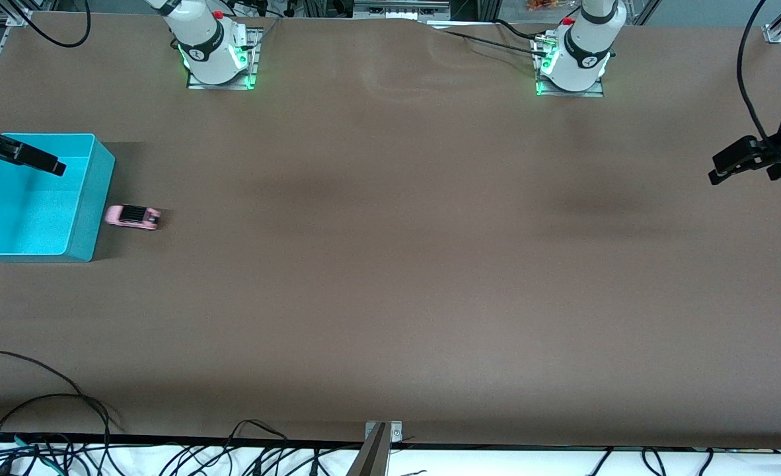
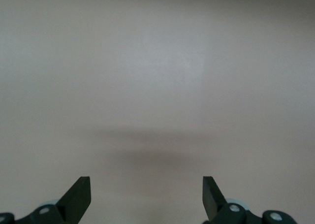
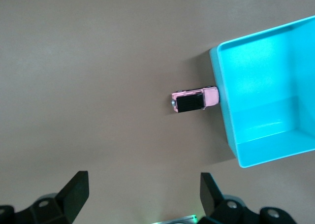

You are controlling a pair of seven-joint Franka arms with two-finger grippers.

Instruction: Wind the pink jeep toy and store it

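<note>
The pink jeep toy (image 1: 133,216) stands on the brown table, its end against the turquoise bin's wall (image 1: 90,211) on the side toward the left arm's end. The bin is empty. The right wrist view shows the jeep (image 3: 194,100) beside the bin (image 3: 231,115) from high above. My right gripper (image 1: 57,166) hangs open and empty high over the bare table beside the bin; its fingers (image 3: 74,192) stand wide apart. My left gripper (image 1: 717,168) waits open and empty over the table's edge at the left arm's end; in the left wrist view (image 2: 146,194) only bare table shows under it.
The two arm bases (image 1: 215,59) (image 1: 572,66) stand at the table's edge farthest from the front camera. Cables (image 1: 47,403) and a metal bracket (image 1: 380,439) lie along the nearest edge.
</note>
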